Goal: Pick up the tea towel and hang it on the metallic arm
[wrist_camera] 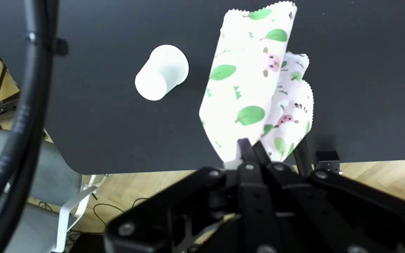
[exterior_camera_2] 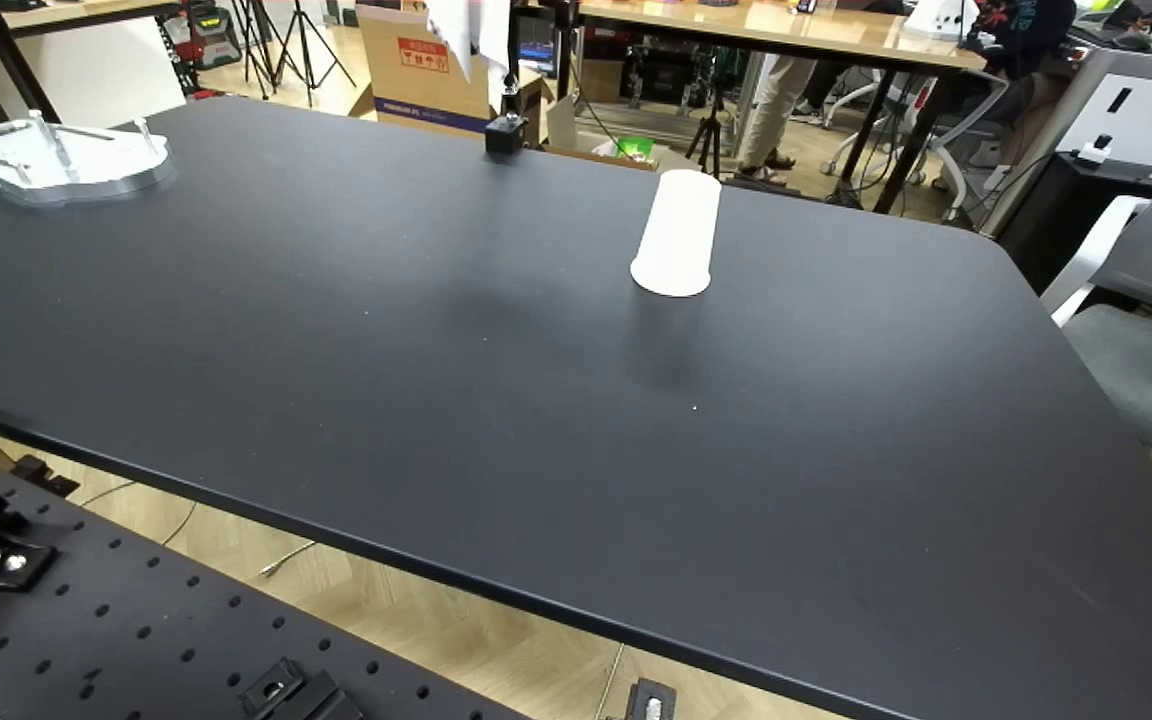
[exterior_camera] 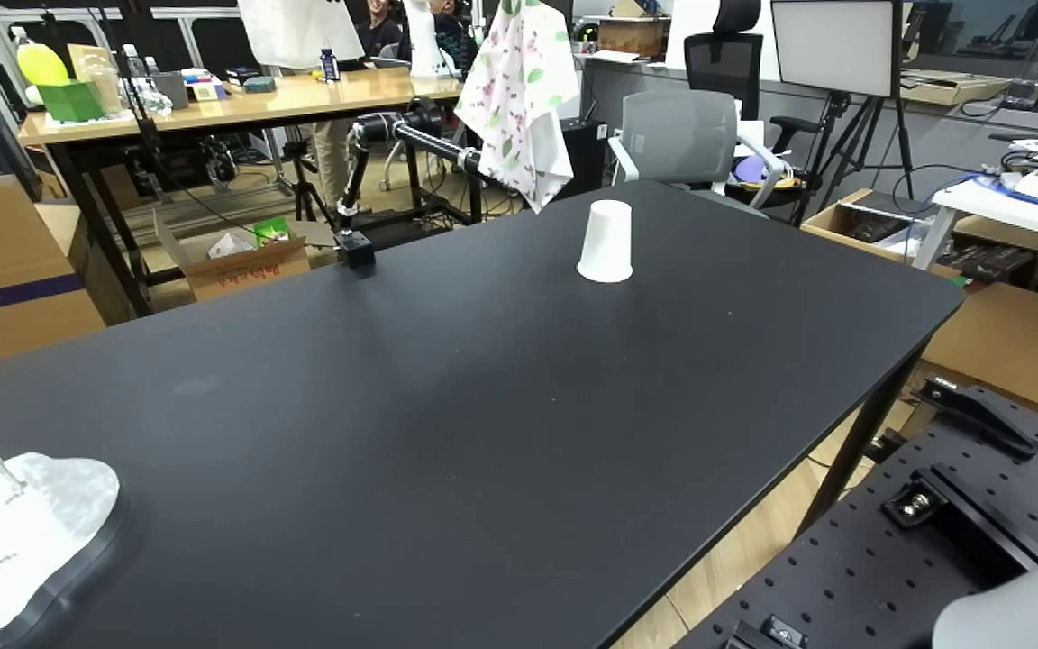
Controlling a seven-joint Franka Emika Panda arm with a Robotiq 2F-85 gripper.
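Jaws hold the tea towel (wrist_camera: 243, 80) pinched at one gathered spot, likely so that its two loose tails hang free, ready to fall either side of the metallic arm (exterior_camera: 432, 144). That arm, fixed by a black clamp (exterior_camera: 355, 250) at the edge of the worktop (exterior_camera: 447, 433), stands lower than the jaws, presumably raised to give the towel room to drape. Beneath the jaws, the towel narrows at the grip and widens below: white, lightly creased, zigzag-edged, printed with green leaves and small, dark-spotted pink figures.
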